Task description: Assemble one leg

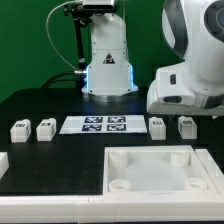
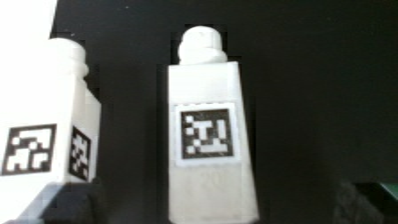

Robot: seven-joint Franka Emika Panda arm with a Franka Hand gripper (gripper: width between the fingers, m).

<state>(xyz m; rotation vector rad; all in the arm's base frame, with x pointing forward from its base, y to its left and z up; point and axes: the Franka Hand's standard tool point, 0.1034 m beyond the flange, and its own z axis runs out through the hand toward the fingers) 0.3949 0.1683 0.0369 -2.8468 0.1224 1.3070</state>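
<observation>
- Firstly, leg one [image 1: 18, 130] and leg two [image 1: 46, 128] lie at the exterior view's left, beside the marker board [image 1: 105, 124].
- Leg three [image 1: 157, 126] and leg four [image 1: 186, 126] lie right of it.
- The arm [image 1: 190, 80] hangs bent above them, gripper [image 2: 210, 205] spread (holding nothing).

I see my Panda arm's base [image 1: 106, 62] standing at the far middle. Its big white links [image 1: 195, 35] fill the exterior view's right, with the wrist [image 1: 180, 90] hanging low over the table. On the wrist camera, the gripper [image 2: 217, 206] shows blurred dark fingertips [image 2: 54, 206] spread wide apart.
</observation>
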